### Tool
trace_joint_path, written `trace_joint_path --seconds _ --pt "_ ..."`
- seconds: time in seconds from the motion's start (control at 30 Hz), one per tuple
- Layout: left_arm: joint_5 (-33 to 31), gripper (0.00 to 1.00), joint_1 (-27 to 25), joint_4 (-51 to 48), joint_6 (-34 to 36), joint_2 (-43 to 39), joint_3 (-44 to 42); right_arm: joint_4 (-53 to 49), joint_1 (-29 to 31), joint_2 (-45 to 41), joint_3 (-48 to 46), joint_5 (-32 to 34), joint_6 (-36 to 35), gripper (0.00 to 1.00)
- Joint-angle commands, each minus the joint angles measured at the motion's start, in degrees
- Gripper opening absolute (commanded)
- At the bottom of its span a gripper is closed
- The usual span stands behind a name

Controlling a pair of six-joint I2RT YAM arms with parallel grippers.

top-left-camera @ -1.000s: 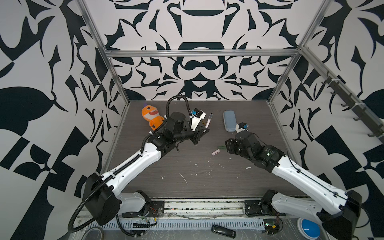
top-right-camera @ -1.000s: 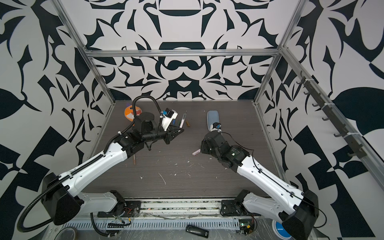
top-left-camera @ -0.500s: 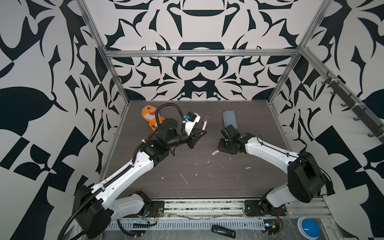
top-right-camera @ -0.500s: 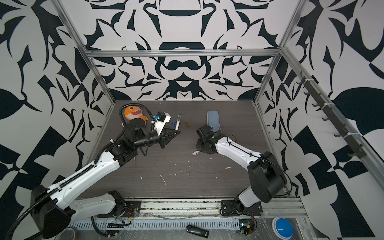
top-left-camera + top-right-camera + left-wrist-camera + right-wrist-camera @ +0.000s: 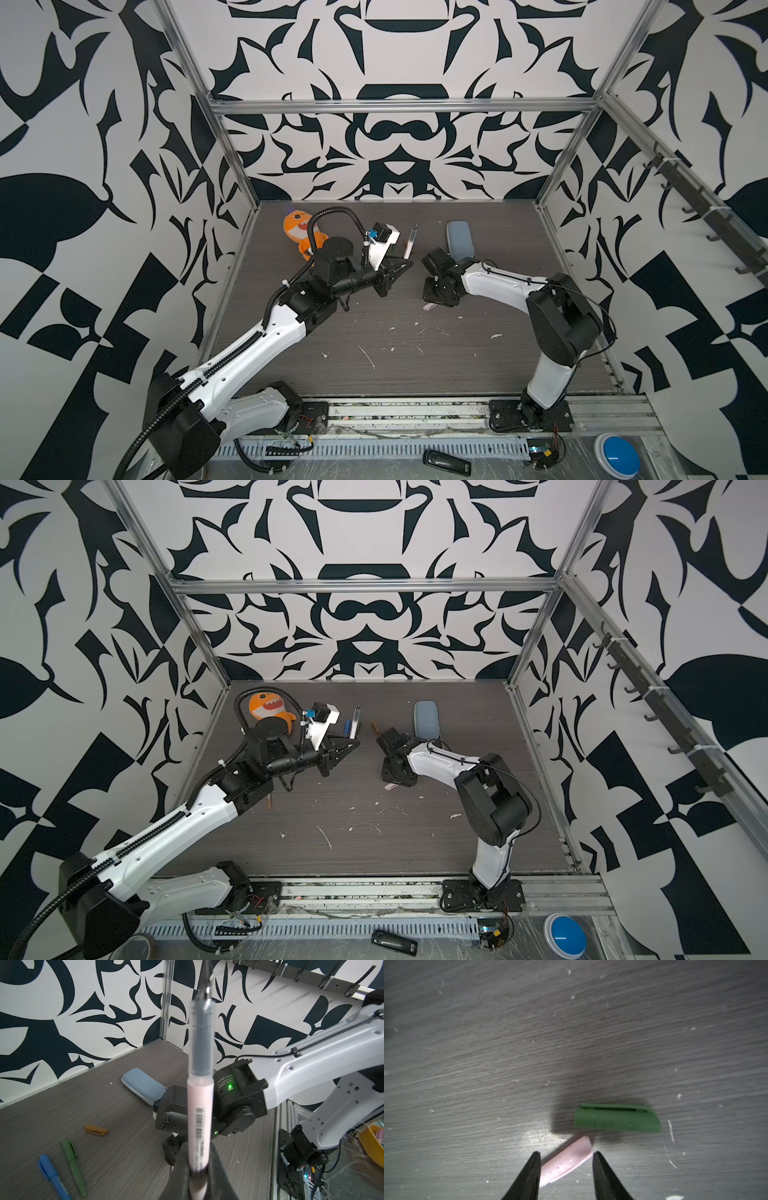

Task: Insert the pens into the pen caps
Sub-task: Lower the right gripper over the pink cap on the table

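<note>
Left wrist view: left fingers (image 5: 180,1178) clamp the white-pink pen (image 5: 199,1109); right wrist view: parted right fingers (image 5: 527,1178) straddle a pink cap (image 5: 566,1163).

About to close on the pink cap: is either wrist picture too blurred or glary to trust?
Right wrist view: slightly soft, yet the pink cap reads clearly between the open right gripper; glare on the table beside it, shadow by the green cap. Left wrist view: held pen blurred toward its tip, background crisp.
</note>
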Motion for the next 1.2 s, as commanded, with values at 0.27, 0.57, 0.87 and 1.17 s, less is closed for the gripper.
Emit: trace_joint_path --seconds 0.27,0.57,0.87,1.17 --pt "-0.21 0.0 -0.25 -0.42 1.08 -0.53 0.05 -1.73 2.0 0.51 1.75 0.39 0.15 0.3" --pt "0.25 0.0 -0.25 -0.5 1.05 0.24 0.24 -0.04 2.76 -3.67 -1.96 -2.65 -1.8 0.26" --pt "0.84 0.0 -0.25 -0.63 0.88 0.92 0.33 -4.24 2.29 -6.36 -0.41 -5.16 -8.42 0.32" --pt "1.11 0.0 -0.27 -0.67 0.77 1.2 0.38 -2.41 0.6 -5.82 -1.99 -7.07 -9.32 0.11"
